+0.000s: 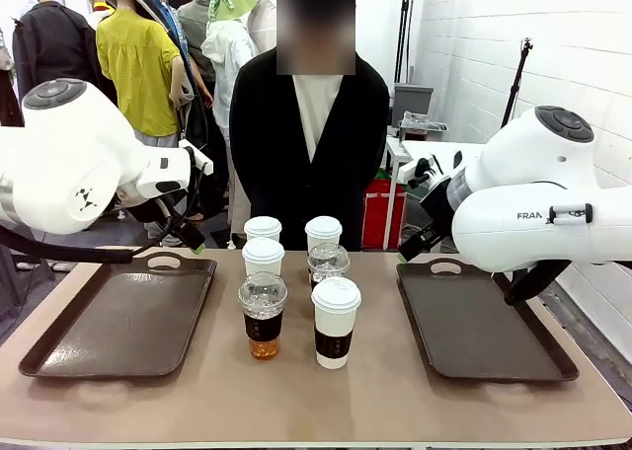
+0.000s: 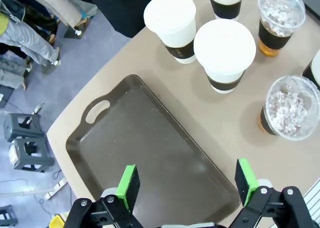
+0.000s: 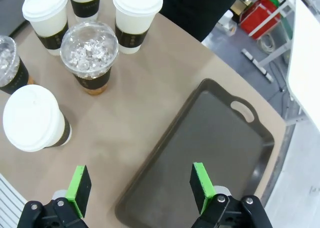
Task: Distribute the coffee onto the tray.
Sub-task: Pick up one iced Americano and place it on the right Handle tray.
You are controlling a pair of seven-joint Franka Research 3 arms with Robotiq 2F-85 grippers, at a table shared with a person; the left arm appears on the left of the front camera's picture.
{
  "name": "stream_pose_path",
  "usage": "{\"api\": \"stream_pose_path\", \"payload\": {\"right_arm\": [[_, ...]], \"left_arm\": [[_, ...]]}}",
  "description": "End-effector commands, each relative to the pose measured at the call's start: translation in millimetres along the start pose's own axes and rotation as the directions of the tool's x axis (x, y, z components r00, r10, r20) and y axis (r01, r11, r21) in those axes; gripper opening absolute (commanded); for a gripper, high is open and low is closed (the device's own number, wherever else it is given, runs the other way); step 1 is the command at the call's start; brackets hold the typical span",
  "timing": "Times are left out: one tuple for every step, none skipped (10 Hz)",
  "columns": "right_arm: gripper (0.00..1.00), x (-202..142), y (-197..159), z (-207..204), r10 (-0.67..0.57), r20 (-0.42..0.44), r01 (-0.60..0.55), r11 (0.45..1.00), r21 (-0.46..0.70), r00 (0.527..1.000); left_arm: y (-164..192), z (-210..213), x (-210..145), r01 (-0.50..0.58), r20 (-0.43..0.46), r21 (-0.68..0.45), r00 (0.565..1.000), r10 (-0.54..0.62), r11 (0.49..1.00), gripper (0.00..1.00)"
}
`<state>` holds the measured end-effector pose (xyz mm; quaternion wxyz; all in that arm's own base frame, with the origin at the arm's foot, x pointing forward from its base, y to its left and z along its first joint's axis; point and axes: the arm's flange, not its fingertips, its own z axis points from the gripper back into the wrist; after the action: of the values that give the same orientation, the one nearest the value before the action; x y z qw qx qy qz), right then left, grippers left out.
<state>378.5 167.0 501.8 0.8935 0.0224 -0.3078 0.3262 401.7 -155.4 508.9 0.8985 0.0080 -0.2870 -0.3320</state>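
On my front feed the six takeaway coffee cups (image 1: pixel 265 262) stand clustered at the centre of the beige tabletop (image 1: pixel 326 406), between the two trays and touching neither. Nearest me are a clear dome-lidded plastic cup of amber drink (image 1: pixel 263 320) at lower centre-left and, just to its right, a white paper cup with a white lid (image 1: pixel 336 324), both in dark brown sleeves. Behind them stand a second clear domed cup (image 1: pixel 327 264) and three more white-lidded cups (image 1: pixel 323 235), running back toward the person in a black jacket (image 1: pixel 306 139) at top centre. The left dark brown rectangular tray (image 1: pixel 118 322) lies in the lower left of the frame and the right dark brown rectangular tray (image 1: pixel 484 332) in the lower right, each with a cut-out handle at its far end. On my left wrist feed the left gripper (image 2: pixel 186 184) hangs above its tray, green pads spread wide and gripping nothing, with cups along the upper right. On the right wrist feed the right gripper (image 3: pixel 140 183) is likewise spread wide around nothing, one pad above the tabletop and the other above the tray, with cups in the upper left.
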Motion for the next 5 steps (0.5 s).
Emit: {"api": "stream_pose_path", "payload": {"right_arm": [[1.00,-3.2,-7.5,1.9,0.022,0.005,-0.022,0.998,0.058,1.000],[1.00,-6.0,-9.5,8.0,0.031,0.013,-0.032,0.996,0.081,0.999],[1.00,-8.1,-16.1,15.2,0.042,0.029,-0.045,0.993,0.109,0.999],[1.00,-8.2,-21.1,19.2,0.060,0.041,-0.065,0.989,0.135,0.997],[1.00,-9.9,-26.1,23.7,0.079,0.053,-0.087,0.981,0.172,0.995]], "left_arm": [[2.6,5.0,1.6,0.037,-0.023,-0.002,0.999,-0.037,0.999,1.00],[4.3,9.4,2.9,0.045,-0.019,-0.035,0.999,-0.046,0.998,1.00],[9.0,14.7,4.6,0.075,0.008,-0.090,0.997,-0.074,0.993,1.00],[18.6,18.4,5.1,0.107,0.030,-0.149,0.994,-0.103,0.983,1.00],[26.7,20.8,5.3,0.122,0.037,-0.187,0.992,-0.118,0.975,1.00]]}}
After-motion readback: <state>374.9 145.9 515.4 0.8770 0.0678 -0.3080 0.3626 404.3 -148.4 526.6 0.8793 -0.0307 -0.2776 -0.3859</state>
